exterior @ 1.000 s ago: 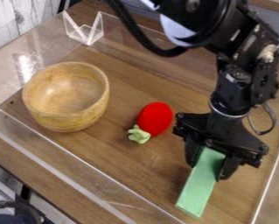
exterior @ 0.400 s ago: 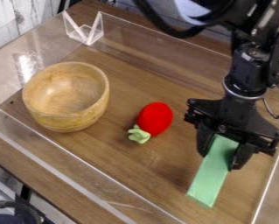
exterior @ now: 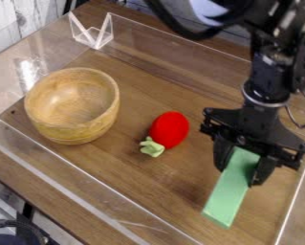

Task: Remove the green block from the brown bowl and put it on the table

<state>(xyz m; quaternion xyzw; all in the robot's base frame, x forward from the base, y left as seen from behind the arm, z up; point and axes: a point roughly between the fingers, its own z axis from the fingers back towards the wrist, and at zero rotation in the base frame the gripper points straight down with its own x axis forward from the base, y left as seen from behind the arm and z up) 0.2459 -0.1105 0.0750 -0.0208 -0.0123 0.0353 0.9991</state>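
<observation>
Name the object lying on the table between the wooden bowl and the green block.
A red strawberry toy lies between the bowl and the block, seen in the camera view.

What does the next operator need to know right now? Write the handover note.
Gripper: shut on the green block, pointing straight down, gripping the block's upper end.
Green block: out of the brown bowl, hanging tilted over the table at front right; whether its lower end touches the wood cannot be told.
Brown bowl: empty, at left.
Strawberry toy: on the table between bowl and gripper, not part of the job.
Done: block removed from bowl.
Left: set the block flat on the table, open, and withdraw.
</observation>
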